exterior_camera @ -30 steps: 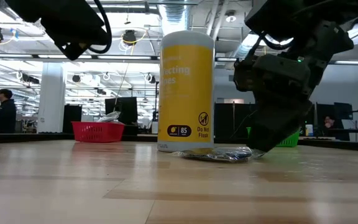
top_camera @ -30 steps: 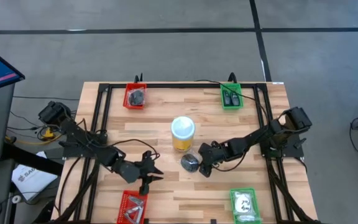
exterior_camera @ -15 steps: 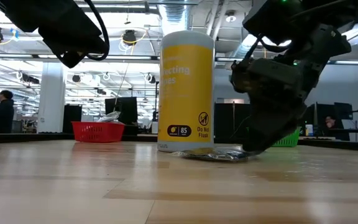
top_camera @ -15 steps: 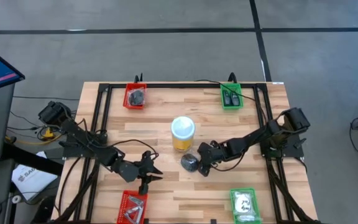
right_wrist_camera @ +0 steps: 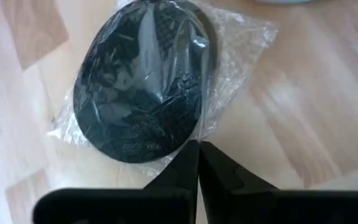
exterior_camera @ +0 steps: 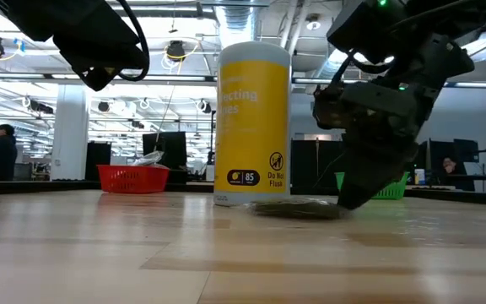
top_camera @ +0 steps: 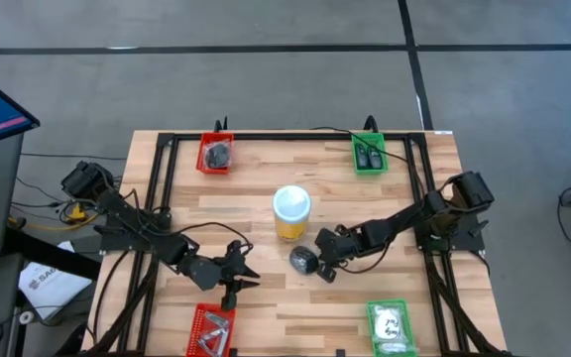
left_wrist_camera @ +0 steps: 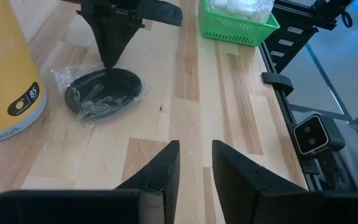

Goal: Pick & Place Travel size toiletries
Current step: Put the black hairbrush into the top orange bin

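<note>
A black roundish piece in a clear packet lies flat on the table just in front of the yellow jar; it also shows as the packet in the right wrist view and the packet in the left wrist view. My right gripper stands at its right-hand near edge, slanting down, shut on the clear wrap. My left gripper hovers open above the table's near left part, with nothing between its fingers, and points toward the packet. My right gripper pinches the clear wrap's edge between its two fingertips, just beside the black piece. The fingers come steeply from above, slanting in from the table's right. The packet lies flat on the table.
The yellow jar with a pale lid stands upright right behind the packet. A red tray and a green tray sit at the far edge. Another red tray and another green tray sit at the near edge.
My right gripper has shut its fingers on the packet's edge while staying in place. The packet still lies on the table.
</note>
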